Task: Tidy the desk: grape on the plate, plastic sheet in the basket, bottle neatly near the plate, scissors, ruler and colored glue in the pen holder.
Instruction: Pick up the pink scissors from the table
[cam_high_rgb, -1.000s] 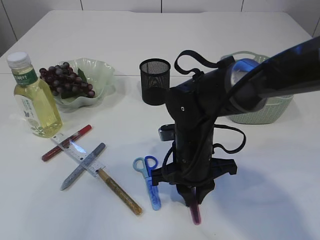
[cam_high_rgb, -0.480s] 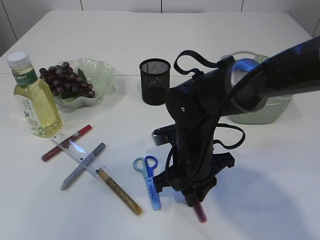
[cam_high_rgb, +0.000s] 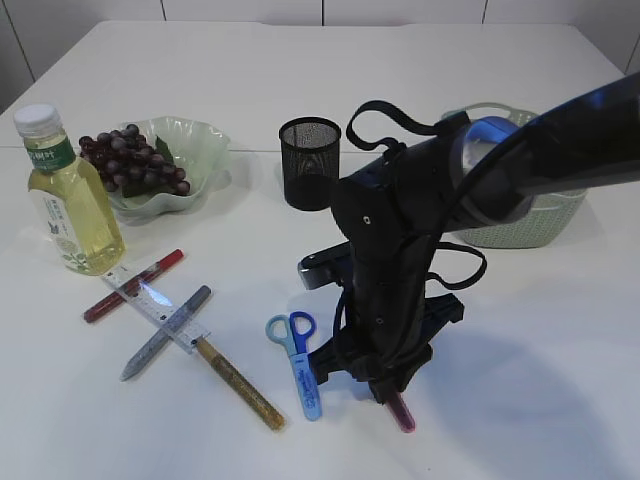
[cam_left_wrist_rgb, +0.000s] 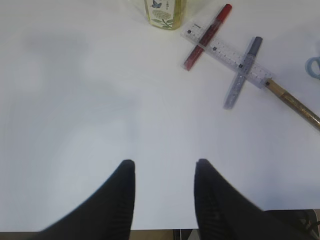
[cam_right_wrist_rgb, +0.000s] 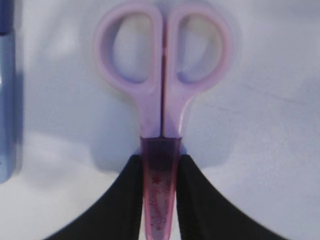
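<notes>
My right gripper (cam_right_wrist_rgb: 159, 165) is shut on the pink sheath of a pair of pink scissors (cam_right_wrist_rgb: 162, 100), handles pointing away. In the exterior view that gripper (cam_high_rgb: 390, 385) hangs low at the front centre, and the pink scissors' tip (cam_high_rgb: 403, 413) sticks out below it. Blue scissors (cam_high_rgb: 298, 360) lie just to its left. A clear ruler (cam_high_rgb: 155, 305) lies crossed with red (cam_high_rgb: 133, 285), grey (cam_high_rgb: 165, 332) and gold (cam_high_rgb: 238, 383) glue pens. The bottle (cam_high_rgb: 65, 195) stands by the plate (cam_high_rgb: 195, 165), which holds the grape (cam_high_rgb: 130, 160). My left gripper (cam_left_wrist_rgb: 164, 165) is open over bare table. The plastic sheet is out of view.
The black mesh pen holder (cam_high_rgb: 309, 163) stands at centre back. A pale green basket (cam_high_rgb: 560, 215) sits behind the right arm, mostly hidden by it. The ruler (cam_left_wrist_rgb: 227, 52) and the bottle's base (cam_left_wrist_rgb: 165, 7) show at the top of the left wrist view.
The right arm has turned a little with the pink scissors, whose tip has shifted right and up in the exterior view. Nothing else has moved.
</notes>
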